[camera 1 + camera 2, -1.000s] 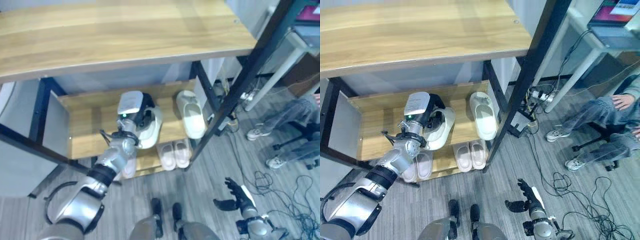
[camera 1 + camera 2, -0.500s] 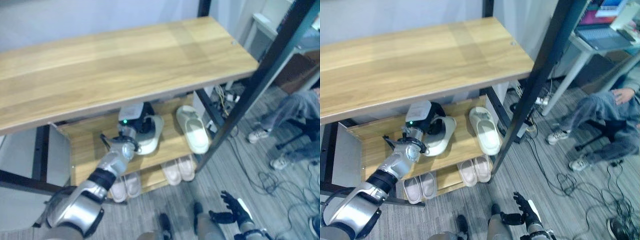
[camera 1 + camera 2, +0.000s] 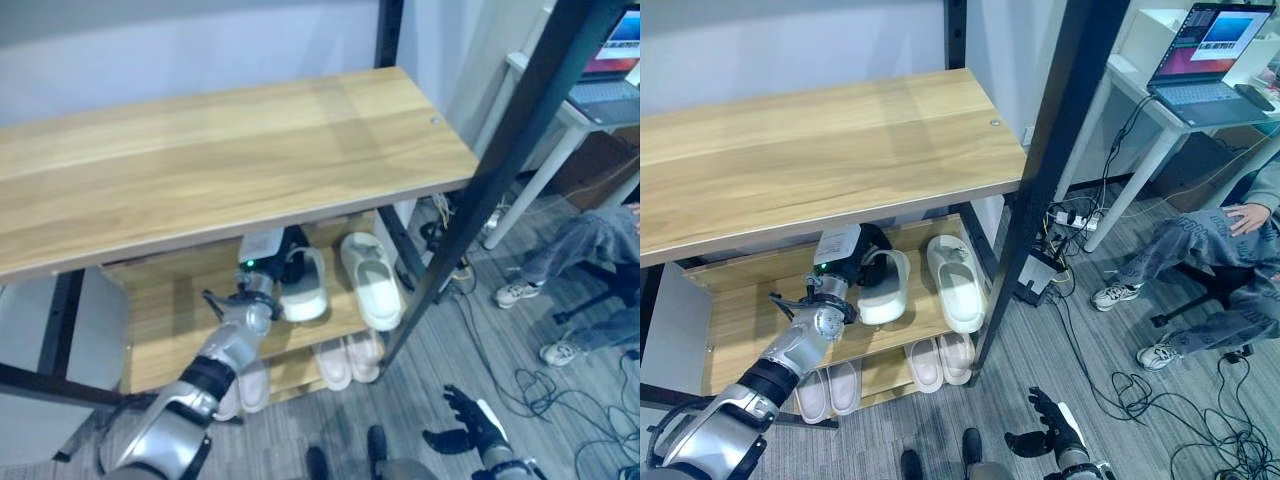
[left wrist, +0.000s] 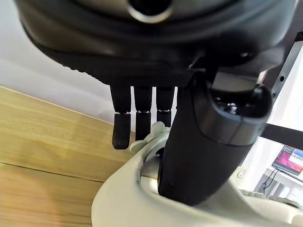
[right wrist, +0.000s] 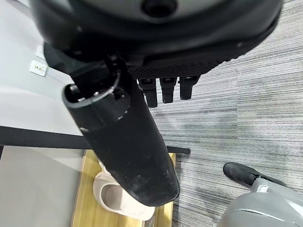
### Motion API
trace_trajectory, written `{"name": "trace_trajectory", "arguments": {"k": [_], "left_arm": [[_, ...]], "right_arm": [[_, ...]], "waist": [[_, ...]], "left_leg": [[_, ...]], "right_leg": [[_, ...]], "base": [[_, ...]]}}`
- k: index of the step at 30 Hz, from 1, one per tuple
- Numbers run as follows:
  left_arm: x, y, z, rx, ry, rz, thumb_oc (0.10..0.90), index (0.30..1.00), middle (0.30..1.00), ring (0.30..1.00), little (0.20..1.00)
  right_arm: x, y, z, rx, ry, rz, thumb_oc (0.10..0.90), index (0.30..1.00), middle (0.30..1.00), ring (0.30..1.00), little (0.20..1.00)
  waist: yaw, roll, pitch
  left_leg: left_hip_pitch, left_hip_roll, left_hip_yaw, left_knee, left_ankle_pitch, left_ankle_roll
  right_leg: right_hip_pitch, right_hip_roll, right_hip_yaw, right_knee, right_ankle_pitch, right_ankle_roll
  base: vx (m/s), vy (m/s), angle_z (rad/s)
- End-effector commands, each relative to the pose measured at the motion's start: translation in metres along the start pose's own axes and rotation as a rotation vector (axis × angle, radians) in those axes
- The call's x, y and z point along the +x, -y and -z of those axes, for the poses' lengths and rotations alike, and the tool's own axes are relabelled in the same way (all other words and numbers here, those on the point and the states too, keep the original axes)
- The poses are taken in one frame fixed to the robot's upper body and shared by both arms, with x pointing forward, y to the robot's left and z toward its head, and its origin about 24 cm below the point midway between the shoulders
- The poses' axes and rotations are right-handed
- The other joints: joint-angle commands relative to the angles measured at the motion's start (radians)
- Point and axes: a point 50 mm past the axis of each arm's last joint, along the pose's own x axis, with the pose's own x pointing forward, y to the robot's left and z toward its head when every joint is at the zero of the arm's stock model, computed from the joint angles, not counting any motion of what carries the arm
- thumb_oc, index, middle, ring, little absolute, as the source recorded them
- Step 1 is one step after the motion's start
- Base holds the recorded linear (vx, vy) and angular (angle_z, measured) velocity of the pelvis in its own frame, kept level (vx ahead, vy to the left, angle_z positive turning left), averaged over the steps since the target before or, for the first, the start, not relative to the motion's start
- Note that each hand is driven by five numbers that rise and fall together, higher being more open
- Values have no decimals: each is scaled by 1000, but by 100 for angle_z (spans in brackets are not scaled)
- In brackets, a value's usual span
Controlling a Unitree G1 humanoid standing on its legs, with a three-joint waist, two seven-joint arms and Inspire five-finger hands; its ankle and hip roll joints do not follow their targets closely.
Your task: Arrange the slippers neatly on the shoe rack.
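Observation:
A cream slipper (image 3: 886,287) lies on the shoe rack's middle shelf (image 3: 745,315). My left hand (image 3: 872,247) reaches under the top board and is shut on its back end. In the left wrist view the thumb (image 4: 208,142) presses on the slipper (image 4: 128,201) while the fingers (image 4: 137,118) hang past its far edge. The matching cream slipper (image 3: 956,284) lies just to the right, nearly parallel, with a small gap between. My right hand (image 3: 1045,436) hangs low near the floor, open and holding nothing, its fingers (image 5: 163,90) relaxed.
Two pale pink pairs (image 3: 930,362) (image 3: 827,388) sit on the bottom shelf. The wide wooden top board (image 3: 820,150) overhangs the middle shelf. A black post (image 3: 1040,170) stands at the rack's right. A seated person's legs (image 3: 1200,250), floor cables and a laptop table (image 3: 1215,60) are to the right.
The camera has tilted, shifting the whole picture. My left hand has turned the held slipper from slanting to roughly parallel with its mate. The right hand stays low.

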Motion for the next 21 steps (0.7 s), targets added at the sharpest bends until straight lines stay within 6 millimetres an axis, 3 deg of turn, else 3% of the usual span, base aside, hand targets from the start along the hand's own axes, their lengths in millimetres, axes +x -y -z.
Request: {"name": "trace_trajectory", "arguments": {"k": [1,7,8,9,10,21], "left_arm": [[27,-22,-43,-82,126,-107,400,300,300,300,300],[28,-13,-50,-68,131,-87,400,300,300,300,300],[29,-12,-50,-60,131,-87,428,342,342,342,342],[29,-14,-50,-46,134,-102,569,554,554,554,554],[30,-17,-50,-15,136,-129,800,900,900,900,900],[23,-9,-45,-15,122,-111,800,900,900,900,900]], "right_arm": [[-2,19,-21,-13,135,51,800,900,900,900,900],[-2,18,-21,-22,135,47,800,900,900,900,900],[-2,19,-21,-24,138,49,800,900,900,900,900],[-3,19,-21,-26,142,52,800,900,900,900,900],[-4,19,-21,-29,147,51,800,900,900,900,900],[-4,19,-17,-55,130,70,800,900,900,900,900]], "waist": [[-1,15,-40],[-6,20,-36],[-6,21,-35],[-6,21,-36],[-6,20,-36],[-4,19,-58]], "left_leg": [[-25,8,-72,21,-52,-44],[-20,14,-75,1,-39,-52],[-20,15,-76,0,-39,-53],[-20,15,-76,-1,-39,-53],[-19,16,-77,-1,-39,-54],[-6,19,-81,-16,-39,-60]], "right_leg": [[5,-1,-24,145,-182,78],[8,8,-31,133,-184,73],[9,8,-32,129,-183,73],[11,10,-31,124,-182,71],[14,11,-32,119,-182,71],[52,16,-41,71,-173,72]], "base": [[11,-59,1],[24,-42,1],[25,-42,1],[0,0,0],[0,0,0],[2,-7,-1]]}}
